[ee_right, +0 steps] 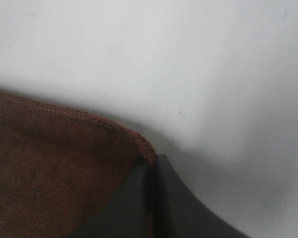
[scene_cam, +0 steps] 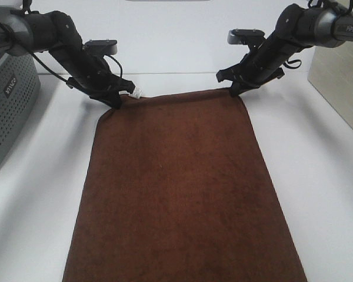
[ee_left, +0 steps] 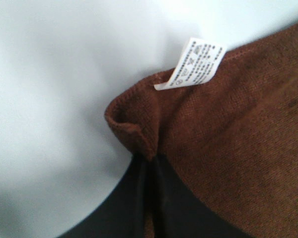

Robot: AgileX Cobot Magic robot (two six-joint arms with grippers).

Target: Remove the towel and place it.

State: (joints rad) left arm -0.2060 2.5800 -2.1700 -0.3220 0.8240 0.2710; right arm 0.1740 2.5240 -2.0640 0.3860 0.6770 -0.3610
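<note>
The dark brown towel (scene_cam: 176, 188) lies spread flat on the white table, running from the far middle to the near edge of the exterior view. My left gripper (scene_cam: 116, 101) is shut on its far left corner, beside the small white tag (scene_cam: 137, 93). The left wrist view shows that pinched corner (ee_left: 134, 131) and the tag (ee_left: 191, 64). My right gripper (scene_cam: 236, 90) is shut on the far right corner, which the right wrist view shows held between the black fingers (ee_right: 139, 148).
A grey perforated basket (scene_cam: 6, 106) stands at the left edge. A beige box (scene_cam: 341, 88) stands at the right edge. Bare white table (scene_cam: 41, 194) lies on both sides of the towel.
</note>
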